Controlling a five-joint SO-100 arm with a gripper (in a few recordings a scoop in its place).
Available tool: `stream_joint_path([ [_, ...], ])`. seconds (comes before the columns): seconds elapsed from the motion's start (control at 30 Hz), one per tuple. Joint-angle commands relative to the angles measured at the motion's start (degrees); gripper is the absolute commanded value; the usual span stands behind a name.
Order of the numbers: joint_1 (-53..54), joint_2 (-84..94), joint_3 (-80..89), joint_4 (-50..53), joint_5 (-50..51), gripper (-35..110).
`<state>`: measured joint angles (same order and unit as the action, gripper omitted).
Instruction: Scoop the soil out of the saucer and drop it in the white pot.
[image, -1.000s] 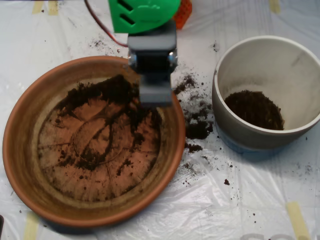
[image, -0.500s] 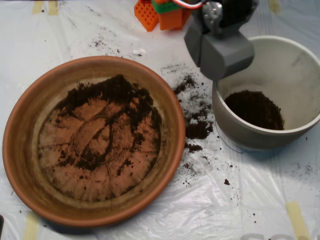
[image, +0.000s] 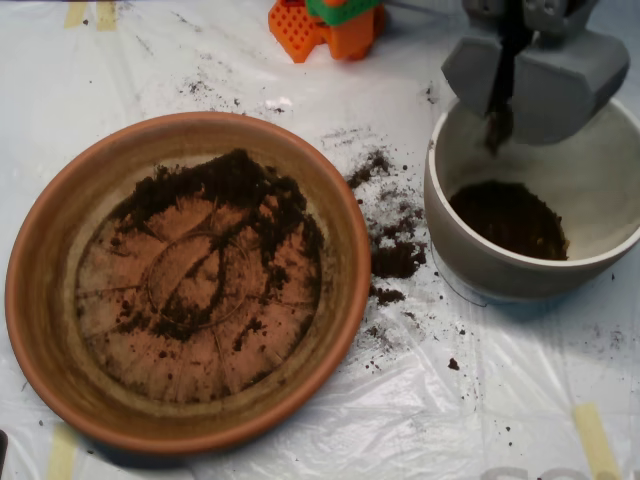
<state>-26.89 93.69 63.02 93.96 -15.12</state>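
Soil (image: 225, 190), loose and crumbly beside the white pot (image: 470, 260), spills easily, so we judge it needs cupping from underneath, while our scoop (image: 497, 120) hangs parted over that pot, dropping crumbs.

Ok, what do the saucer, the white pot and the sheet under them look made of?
Saucer: likely unglazed terracotta, matte orange, ridged inside. White pot: probably glazed ceramic, smooth cream with a thick rim. Sheet: thin clear plastic film, wrinkled and glossy, taped down.
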Motion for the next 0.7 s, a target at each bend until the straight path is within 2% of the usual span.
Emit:
stream_joint_path([
  [0.0, 0.7, 1.0, -3.8, 0.8, 0.2, 43],
  [0.4, 3.0, 5.9, 0.3, 0.4, 1.3, 38],
  [0.5, 4.7, 11.2, 2.1, -1.4, 3.7, 32],
  [0.67, 7.7, 23.9, 11.5, -4.8, 3.8, 29],
])
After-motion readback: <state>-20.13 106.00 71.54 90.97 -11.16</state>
